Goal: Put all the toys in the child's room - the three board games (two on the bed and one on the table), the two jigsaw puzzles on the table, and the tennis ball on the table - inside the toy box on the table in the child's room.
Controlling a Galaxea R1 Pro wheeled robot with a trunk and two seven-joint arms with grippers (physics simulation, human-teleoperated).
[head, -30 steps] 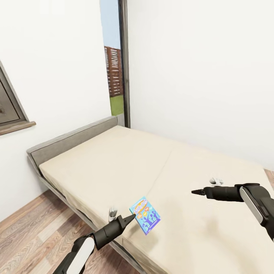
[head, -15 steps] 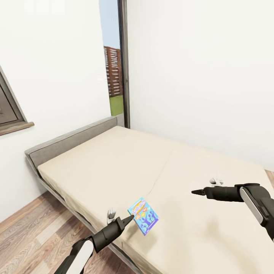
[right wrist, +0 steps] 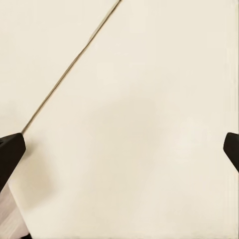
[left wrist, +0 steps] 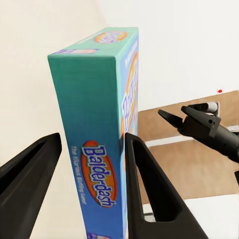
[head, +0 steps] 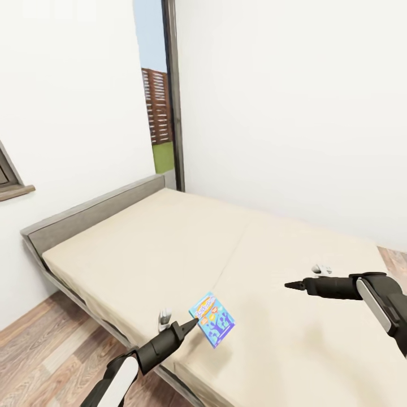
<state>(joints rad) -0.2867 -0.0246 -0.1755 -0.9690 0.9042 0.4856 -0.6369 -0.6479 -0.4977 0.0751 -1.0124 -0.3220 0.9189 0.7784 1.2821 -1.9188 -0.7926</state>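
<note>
A small blue board game (head: 212, 318) is held upright just above the near edge of the beige bed (head: 169, 243). My left gripper (head: 192, 323) is shut on it. In the left wrist view the box (left wrist: 99, 124) reads "Balderdash" and sits between the two dark fingers (left wrist: 144, 184). My right gripper (head: 291, 285) hovers over the mattress to the right, pointing left, with nothing in it. In the right wrist view its fingertips (right wrist: 10, 149) stand far apart over bare mattress, so my right gripper (right wrist: 119, 144) is open. The table and the toy box are out of view.
The bed's grey headboard (head: 90, 212) stands against the left wall under a window sill (head: 14, 191). A tall glass strip (head: 158, 113) fills the room's corner. Wood-plank floor (head: 51, 350) runs along the bed's near left side. White walls close the back.
The whole view has shifted, so the bed and window sit further left in the picture. Both arms keep their pose and the left gripper still holds the box.
</note>
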